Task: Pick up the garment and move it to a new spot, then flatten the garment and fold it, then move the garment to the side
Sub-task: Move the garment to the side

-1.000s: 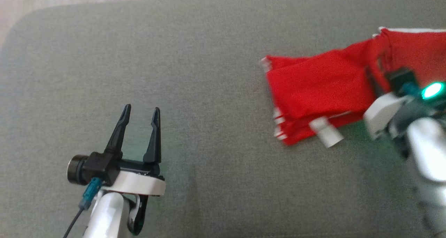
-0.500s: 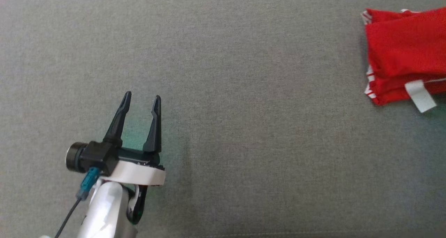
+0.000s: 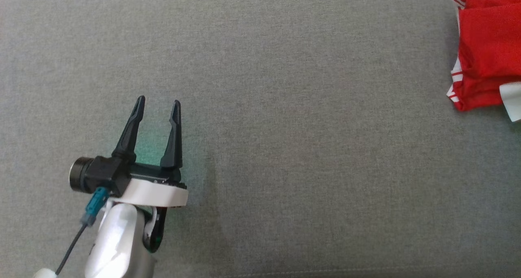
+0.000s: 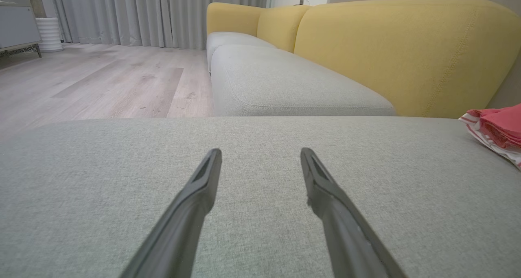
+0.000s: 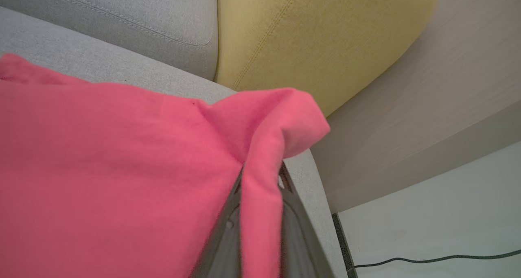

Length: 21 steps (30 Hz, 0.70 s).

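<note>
A: What has the right gripper (image 5: 260,180) got?
B: Its two dark fingers are clamped on a raised fold of the red knit garment with white-striped edging (image 5: 122,168); the cloth spreads away to the left of those fingers, over the grey woven sofa seat (image 5: 81,54)
A: And beyond the fingers?
B: To their right the seat's edge falls away just beside the pinch, with the mustard-yellow padded backrest (image 5: 305,38) ahead
A: Is the left gripper (image 3: 158,102) any use here?
B: Hardly: its jaws stand wide with nothing between them over the seat, and the garment lies well apart on its right. The right arm is plainly nearer
A: Which way does the bundle run?
B: It looks folded, its length reaching leftward from the pinch, so I judge a sideways carry would trail it behind that corner; its full extent I cannot tell
</note>
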Tool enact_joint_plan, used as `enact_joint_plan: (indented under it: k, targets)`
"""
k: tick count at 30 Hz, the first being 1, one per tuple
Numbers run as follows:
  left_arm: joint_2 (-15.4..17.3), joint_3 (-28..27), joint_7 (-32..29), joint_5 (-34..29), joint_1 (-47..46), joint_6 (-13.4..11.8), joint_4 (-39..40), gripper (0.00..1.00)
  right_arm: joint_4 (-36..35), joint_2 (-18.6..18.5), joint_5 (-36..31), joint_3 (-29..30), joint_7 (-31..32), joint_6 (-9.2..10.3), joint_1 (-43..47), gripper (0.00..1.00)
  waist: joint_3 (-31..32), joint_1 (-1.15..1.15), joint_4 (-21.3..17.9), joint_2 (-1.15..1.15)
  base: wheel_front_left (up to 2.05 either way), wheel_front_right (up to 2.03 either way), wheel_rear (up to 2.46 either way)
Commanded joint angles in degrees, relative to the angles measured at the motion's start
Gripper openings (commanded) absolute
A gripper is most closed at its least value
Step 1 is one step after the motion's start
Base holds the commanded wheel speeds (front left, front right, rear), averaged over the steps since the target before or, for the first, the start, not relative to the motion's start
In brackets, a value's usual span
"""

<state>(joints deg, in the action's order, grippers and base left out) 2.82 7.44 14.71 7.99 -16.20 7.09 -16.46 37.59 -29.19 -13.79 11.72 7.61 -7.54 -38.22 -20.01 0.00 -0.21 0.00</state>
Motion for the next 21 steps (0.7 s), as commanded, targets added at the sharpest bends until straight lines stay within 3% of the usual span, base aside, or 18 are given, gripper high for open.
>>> enact_joint_plan:
  k: [1, 2, 3, 4, 12, 21]
  targets:
    - [0.7, -2.0, 0.3, -0.4, -1.2, 0.2, 1.4, 1.0, -2.5, -0.8, -0.5, 0.3, 0.1, 0.05, -1.0, 0.0, 0.1, 0.0, -0.1, 0.0, 0.0, 0.0, 0.0]
    - [0.7, -1.9, 0.3, -0.4, -1.2, 0.2, 1.3, 1.0, -2.7, -0.5, -0.8, 0.6, 0.0, 0.05, -1.0, 0.0, 0.3, 0.0, 0.0, 0.0, 0.0, 0.0, 0.0]
    - [0.7, -1.9, 0.3, -0.4, -1.2, 0.2, 1.2, 1.0, -3.1, -0.1, -1.1, 0.7, -0.2, 0.05, -0.9, 0.37, 0.5, 0.0, 0.0, 0.0, 0.0, 0.0, 0.0]
    - [0.6, -1.9, 0.3, -0.4, -1.1, 0.2, 1.1, 1.0, -3.2, 0.3, -1.4, 1.2, 0.0, 0.05, -0.9, 1.0, 0.9, 0.0, 0.0, 0.0, 0.0, 0.0, 0.0]
    - [0.4, -2.3, 0.3, -0.1, 0.2, 0.2, 0.6, 1.0, -9.2, 6.4, -2.2, 0.2, -2.8, 0.05, -0.8, 1.0, 5.3, 0.0, -0.1, 0.0, 0.0, 0.0, 0.0]
    - [0.2, -2.9, 0.3, 0.2, 2.6, -0.5, 1.4, 1.0, -20.2, 20.1, 3.5, -6.2, -9.7, 0.05, 4.5, 1.0, 11.8, 0.0, 0.2, 0.0, 0.0, 0.0, 0.0]
